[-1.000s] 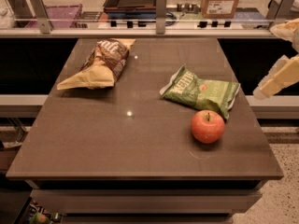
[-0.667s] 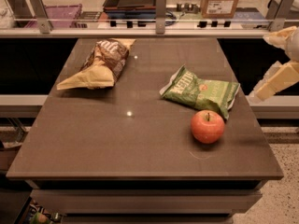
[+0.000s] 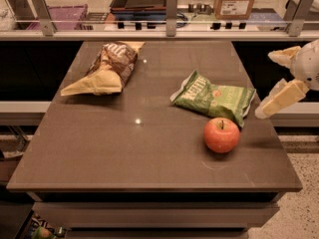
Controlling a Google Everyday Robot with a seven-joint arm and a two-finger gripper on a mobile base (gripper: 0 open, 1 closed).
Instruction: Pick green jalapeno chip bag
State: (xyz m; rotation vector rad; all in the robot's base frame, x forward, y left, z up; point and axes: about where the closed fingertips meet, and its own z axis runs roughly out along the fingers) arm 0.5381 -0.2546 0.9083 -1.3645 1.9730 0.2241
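Cream two-finger gripper (image 3: 268,83) hung wide open, empty; reaching left for the crinkly green foil chip bag (image 3: 213,96) risked knocking the nearby round red apple (image 3: 222,135) rolling.

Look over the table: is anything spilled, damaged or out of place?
Nothing stands out. The green jalapeno chip bag lies flat next to the apple, and the brown-and-tan chip bag lies on its side at the far left. Nothing has spilled. The pincer hangs open past the right edge of the table, touching nothing.

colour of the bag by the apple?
The bag is green with white lettering, clearest in the camera view. Pincer sits just right of it.
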